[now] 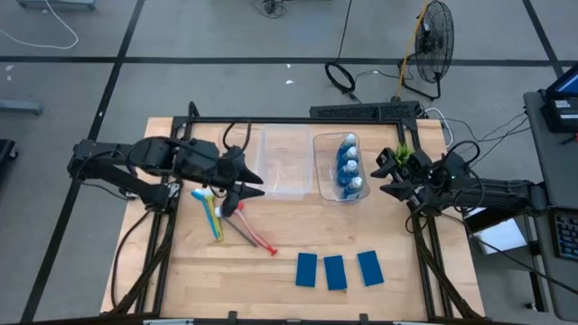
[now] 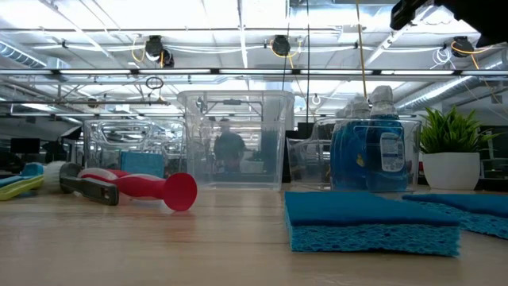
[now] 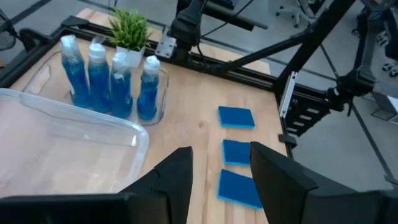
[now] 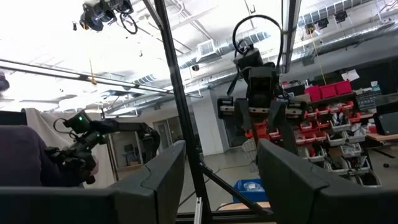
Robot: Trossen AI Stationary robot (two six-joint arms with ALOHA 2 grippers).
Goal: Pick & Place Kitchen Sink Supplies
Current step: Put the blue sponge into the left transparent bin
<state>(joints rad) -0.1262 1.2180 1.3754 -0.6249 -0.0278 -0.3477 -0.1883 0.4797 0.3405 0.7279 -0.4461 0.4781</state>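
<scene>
Nearest me, three blue sponges [image 1: 335,270] lay in a row on the tabletop [image 1: 181,271], with the dish brushes [image 1: 226,219] further back. The left gripper [image 1: 242,192] hung above those brushes, jaws apart and empty. Beyond, four bottles [image 1: 349,167] stood in a clear bin [image 1: 323,185], and the right gripper [image 1: 386,175] waited alongside, jaws apart.

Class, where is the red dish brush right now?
In the high view, the red dish brush lies on the table's left half, beside the yellow-green brush, below the left gripper.
</scene>
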